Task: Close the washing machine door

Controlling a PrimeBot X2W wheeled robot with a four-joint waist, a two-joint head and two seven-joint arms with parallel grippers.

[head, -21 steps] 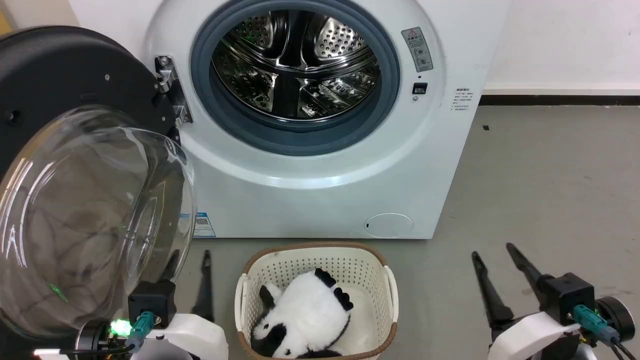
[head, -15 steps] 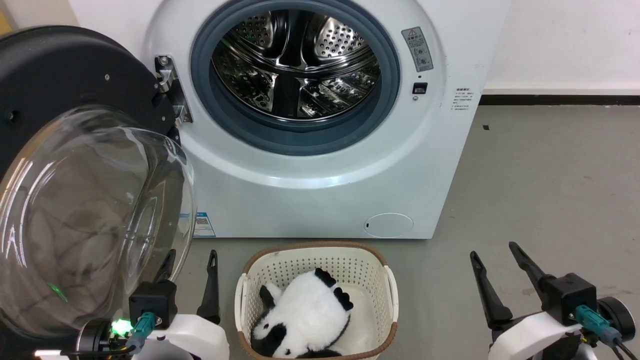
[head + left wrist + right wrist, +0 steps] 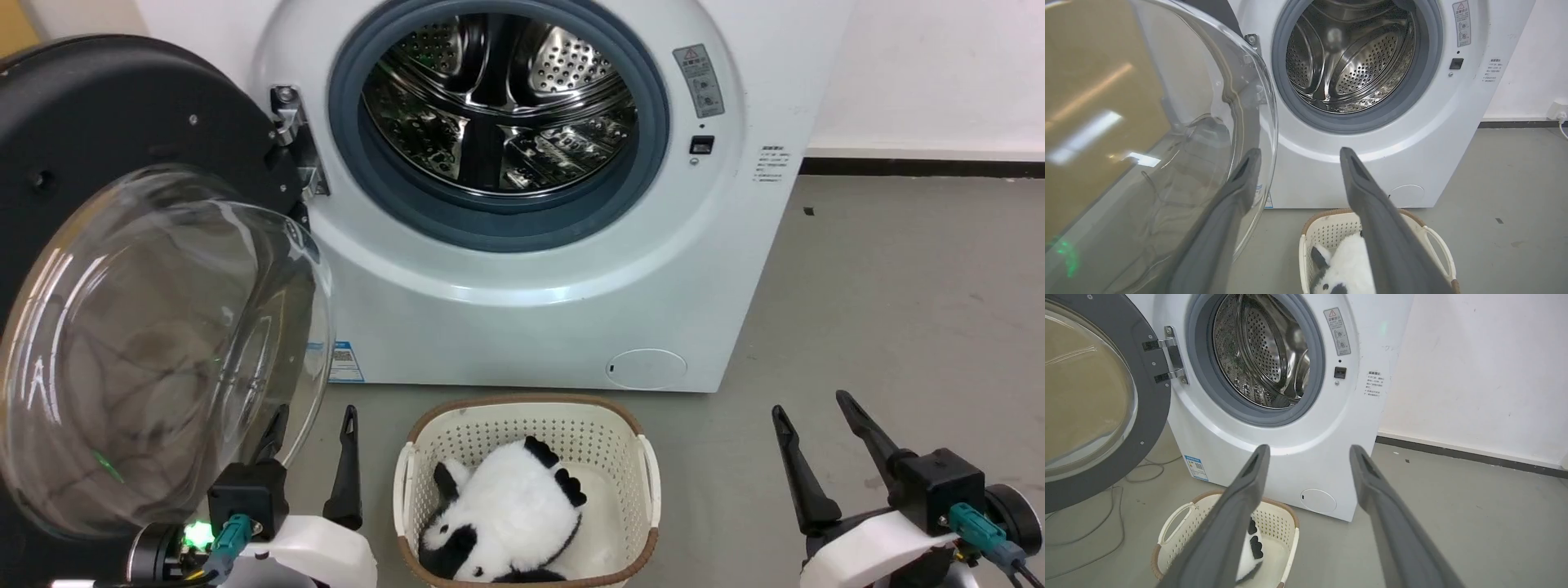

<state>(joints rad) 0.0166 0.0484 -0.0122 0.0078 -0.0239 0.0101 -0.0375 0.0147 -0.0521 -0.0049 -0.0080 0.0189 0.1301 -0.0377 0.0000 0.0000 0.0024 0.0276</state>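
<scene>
Door [image 3: 122, 122] is wide open, swung out to the left of the washer [image 3: 522, 327] on its hinge [image 3: 298, 139], with the glass bowl [image 3: 155, 351] bulging toward the near side. The drum [image 3: 498, 98] is fully exposed. Change over the last 0.7 s: the left gripper [image 3: 316, 412] was less widely open then. Now its two fingers are spread wide and holding nothing. The outer one sits at the bowl's lower right edge and is seen partly through the glass. Contact with the glass cannot be told from the head or left wrist view. The whole head picture has also slid slightly right, so that is camera motion. Washer and door have not moved relative to each other. The right gripper [image 3: 808, 402] is likewise spread and empty, low on the right over the floor [image 3: 898, 286] and well apart from the door, its position nearly unchanged. A basket [image 3: 645, 465] with a panda toy [image 3: 506, 514] stands on the floor just in front of the washer, between the grippers. Judgement: the task is not started in effect. The left arm appears to be readying to push the door. The swing path passes above the basket, and that clearance needs watching.
</scene>
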